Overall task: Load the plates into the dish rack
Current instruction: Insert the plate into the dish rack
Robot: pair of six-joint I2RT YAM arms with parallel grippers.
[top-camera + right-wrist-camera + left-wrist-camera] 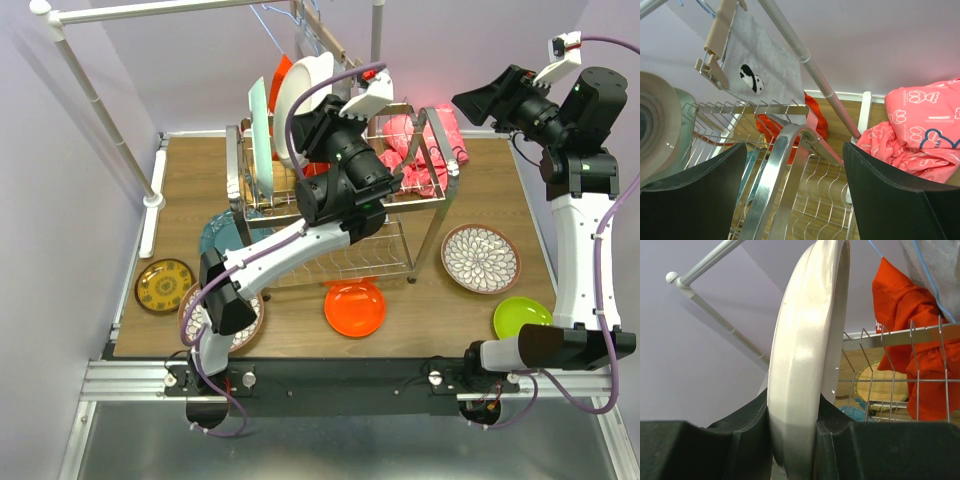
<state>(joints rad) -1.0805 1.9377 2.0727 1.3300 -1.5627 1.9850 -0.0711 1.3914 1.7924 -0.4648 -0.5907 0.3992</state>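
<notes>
1. One white plate (305,85), clamped on edge in the left gripper (794,440), hangs over the rack's (440,195) upper shelf, upright and roughly parallel to the slots.
2. Just left stands the mint plate (260,135), already slotted; slots to its right look free.
3. Right gripper (468,102) hovers spread and empty at the rack's right end, farther off.
4. Hangers (290,25) crowd overhead.
</notes>
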